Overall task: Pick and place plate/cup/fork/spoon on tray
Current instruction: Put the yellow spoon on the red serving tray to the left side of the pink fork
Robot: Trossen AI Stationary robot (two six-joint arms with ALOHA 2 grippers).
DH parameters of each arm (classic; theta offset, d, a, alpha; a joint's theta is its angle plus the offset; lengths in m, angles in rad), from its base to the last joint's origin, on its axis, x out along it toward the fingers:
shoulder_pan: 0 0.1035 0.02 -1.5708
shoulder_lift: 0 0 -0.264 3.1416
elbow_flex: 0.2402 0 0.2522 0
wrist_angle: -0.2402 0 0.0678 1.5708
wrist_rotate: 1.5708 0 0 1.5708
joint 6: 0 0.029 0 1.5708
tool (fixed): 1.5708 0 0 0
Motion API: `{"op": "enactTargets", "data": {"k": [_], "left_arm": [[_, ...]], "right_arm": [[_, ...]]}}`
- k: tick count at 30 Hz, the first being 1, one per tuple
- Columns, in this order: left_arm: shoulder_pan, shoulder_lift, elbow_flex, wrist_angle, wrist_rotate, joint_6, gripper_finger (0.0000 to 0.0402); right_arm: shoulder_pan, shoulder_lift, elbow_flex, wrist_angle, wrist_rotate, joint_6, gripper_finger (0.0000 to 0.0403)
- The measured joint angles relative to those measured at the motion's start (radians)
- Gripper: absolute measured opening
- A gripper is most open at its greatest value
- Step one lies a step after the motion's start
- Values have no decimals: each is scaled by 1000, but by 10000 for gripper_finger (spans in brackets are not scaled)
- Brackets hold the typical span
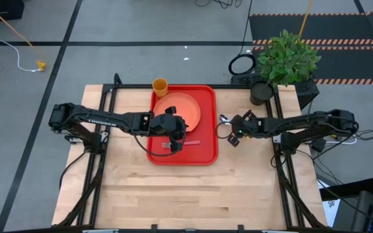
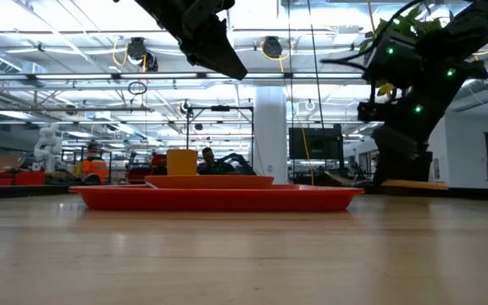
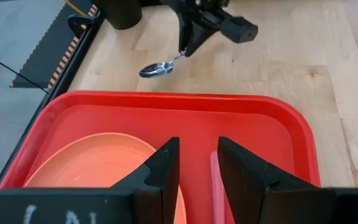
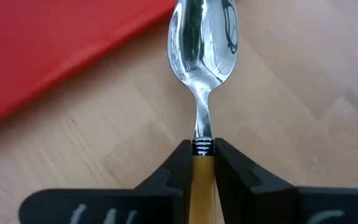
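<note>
Between the right gripper's (image 4: 202, 163) jaws sits the spoon (image 4: 202, 68), pinched by its orange-yellow handle above the bench, just beside the tray (image 1: 206, 139). Light, stiff and slick, it probably needs this grip near the neck. Farther off, the left gripper's (image 3: 197, 165) jaws stand narrowly apart, empty.

A big open robotics lab or workshop hall. Beyond the left claw (image 2: 214, 42), white ceiling trusses with hanging lights and cable runs stretch back over rows of benches, a white pillar (image 2: 270, 135) and dark monitors (image 2: 314, 142). A person (image 2: 208, 159) sits far off behind the wooden tabletop (image 1: 186, 188), which rides on a black metal frame. Grey concrete floor lies all round, with hazard-striped black mats (image 1: 329, 26) past the right claw (image 1: 228, 129), loose cables and a potted plant (image 1: 287, 58).
</note>
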Motion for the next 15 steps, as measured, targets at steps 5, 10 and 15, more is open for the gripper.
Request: {"op": "enactTargets", "data": {"k": [5,10,15], "left_arm": [[0,0,0,-1,0,0,113],[0,0,0,-8,1,-22,113],[-8,-39,-1,-67,9,-37,113]], "right_arm": [[2,-51,0,24,-77,-15,36],[6,-64,1,150,-223,-56,36],[58,-54,2,305,-273,-115,35]]}}
